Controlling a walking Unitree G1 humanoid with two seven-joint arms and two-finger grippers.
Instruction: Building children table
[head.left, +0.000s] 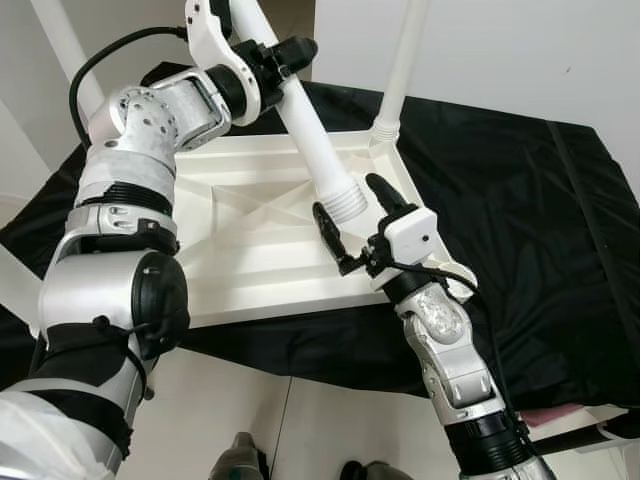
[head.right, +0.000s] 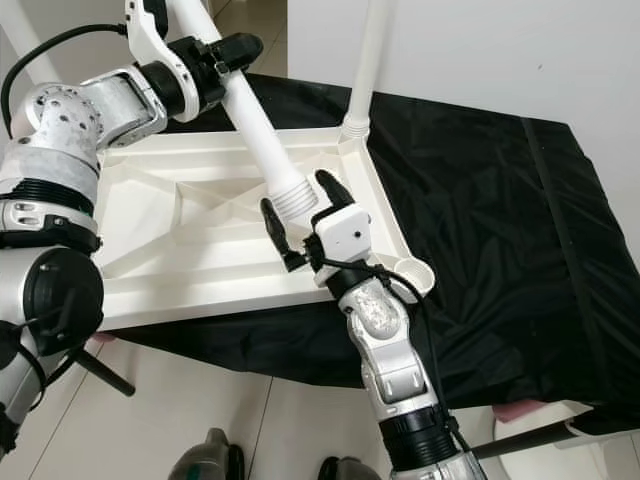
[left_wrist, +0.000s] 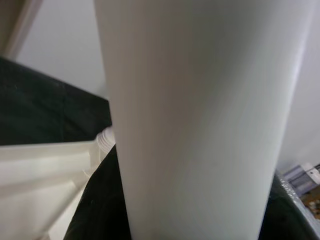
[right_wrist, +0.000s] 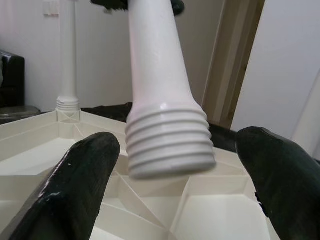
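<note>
Your left pincer (head.left: 285, 55) is gripping a white leg (head.left: 305, 125) high on its shaft, at about 11 o'clock, tilting it so the threaded end (right_wrist: 170, 142) is hanging just above the upturned tabletop (head.left: 250, 250). Your right pincer (head.left: 352, 225) is spreading wide near the centre of your view, its fingers (right_wrist: 82, 175) flanking that thread without touching. Another leg (head.left: 400, 70) is standing upright in the 1 o'clock corner. The tabletop is lying on black cloth (head.left: 520, 220)

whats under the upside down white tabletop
A black cloth lies under the tabletop and spreads past it on all sides. What supports the cloth is covered, so that cannot be seen.
</note>
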